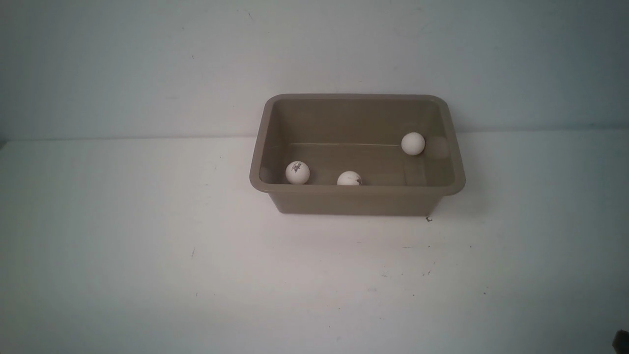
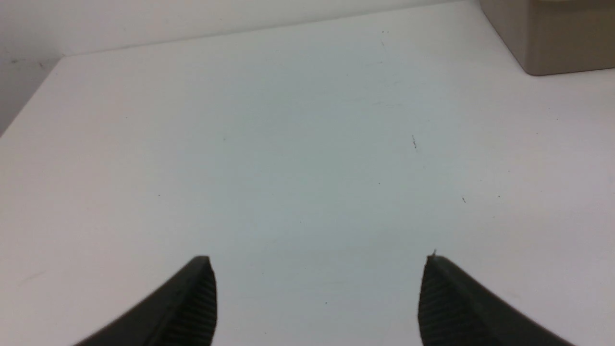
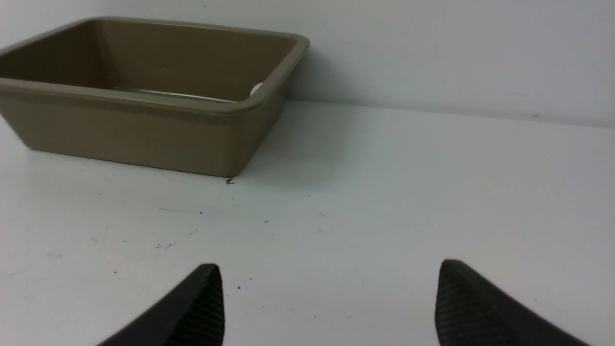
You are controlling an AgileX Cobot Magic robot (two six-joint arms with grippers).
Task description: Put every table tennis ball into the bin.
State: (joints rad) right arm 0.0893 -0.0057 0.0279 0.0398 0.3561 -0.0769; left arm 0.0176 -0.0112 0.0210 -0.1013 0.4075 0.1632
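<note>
All 3 table tennis balls [image 1: 298,172] [image 1: 349,178] [image 1: 413,143] apparently rest inside the tan bin [image 1: 357,189], frame centre; left gripper [image 2: 317,300] and right gripper [image 3: 329,305] empty, jaws apart

I seem to be at a bare test bench: a plain white table [image 1: 147,275], scuffed with small dark specks, its far edge pushed against a blank pale wall [image 1: 147,59], no furnishings or décor visible.

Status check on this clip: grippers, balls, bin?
Left gripper open, empty. Right gripper open, empty. Three table tennis balls inside bin. Nothing in the way.
</note>
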